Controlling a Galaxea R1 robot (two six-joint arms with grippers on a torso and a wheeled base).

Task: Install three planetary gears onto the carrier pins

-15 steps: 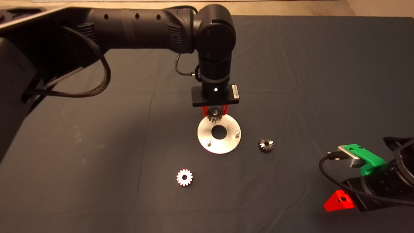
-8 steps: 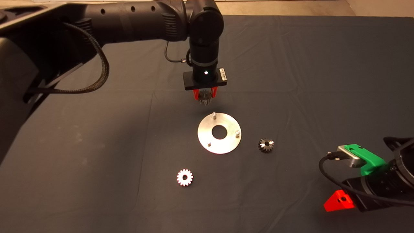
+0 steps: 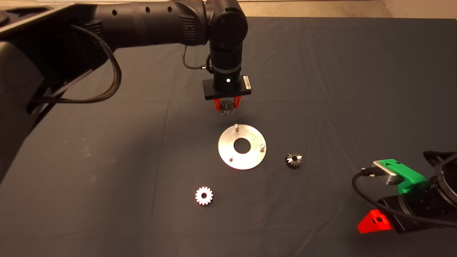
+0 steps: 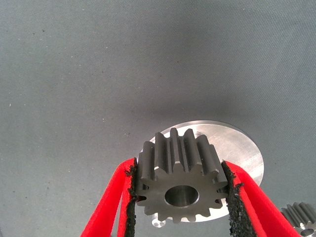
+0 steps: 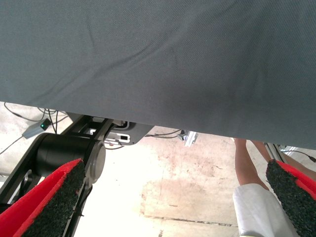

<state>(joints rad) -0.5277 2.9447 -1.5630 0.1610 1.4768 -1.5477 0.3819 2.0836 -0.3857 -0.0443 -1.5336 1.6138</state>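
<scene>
Barely shifted since a moment ago: left gripper (image 3: 226, 106) pinching gear (image 4: 180, 182) above disc (image 3: 250, 159) far rim. Right gripper (image 5: 173, 197) spread wide, parked at mat (image 3: 357, 71) edge.

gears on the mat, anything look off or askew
None does: the small dark metal gear right of the shiny round disc lies flat, hole up, and the pale gear lies flat too. The left hand holds a third grey gear squarely, beyond the disc's bare pins.
</scene>
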